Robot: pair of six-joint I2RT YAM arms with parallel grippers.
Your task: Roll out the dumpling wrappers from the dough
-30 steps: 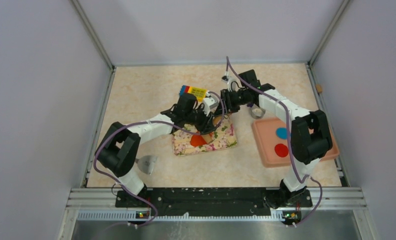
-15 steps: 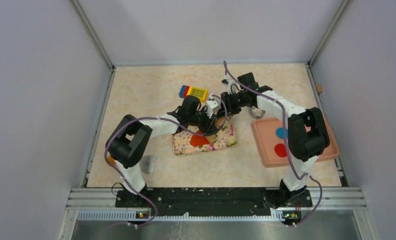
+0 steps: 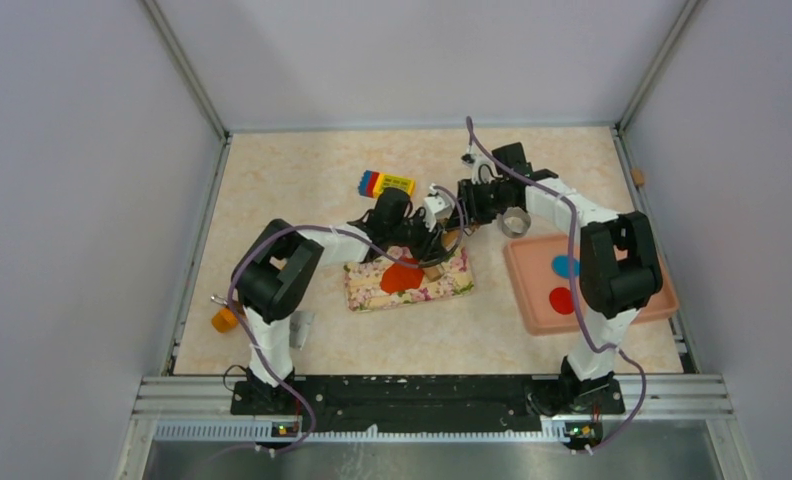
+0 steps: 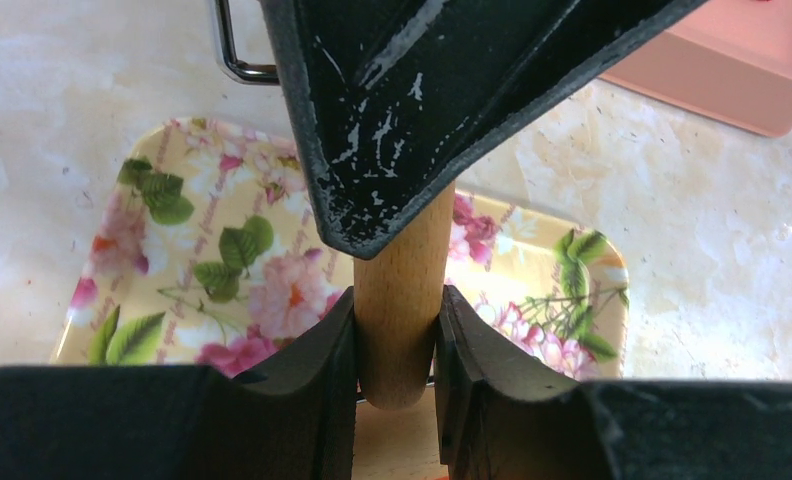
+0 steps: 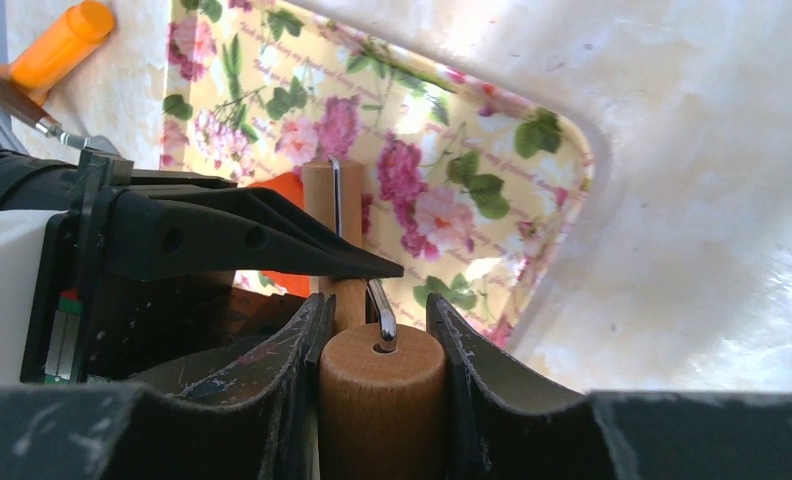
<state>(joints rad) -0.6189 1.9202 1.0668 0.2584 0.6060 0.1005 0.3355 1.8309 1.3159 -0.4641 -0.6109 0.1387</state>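
The red-orange dough (image 3: 402, 277) lies on the floral tray (image 3: 452, 285); the right wrist view shows a patch of the dough (image 5: 287, 190) behind the roller. My left gripper (image 3: 427, 250) (image 4: 397, 330) is shut on the wooden handle (image 4: 400, 280) of a small roller over the tray. My right gripper (image 3: 452, 215) (image 5: 377, 330) is shut on the roller's wooden handle (image 5: 382, 400), whose end holds a bent metal wire (image 5: 380, 310). A flat red dumpling wrapper (image 3: 562, 300) lies on the pink tray (image 3: 532, 310).
A blue disc (image 3: 564, 266) shares the pink tray. A metal ring (image 3: 514, 222) sits behind that tray. A coloured block (image 3: 386, 184) lies behind the floral tray. At the left are an orange toy (image 3: 222, 320) and a metal scraper (image 3: 297, 325).
Both grippers have shifted right together with the roller over the floral tray. The left arm's elbow swung right, uncovering the orange toy at the left.
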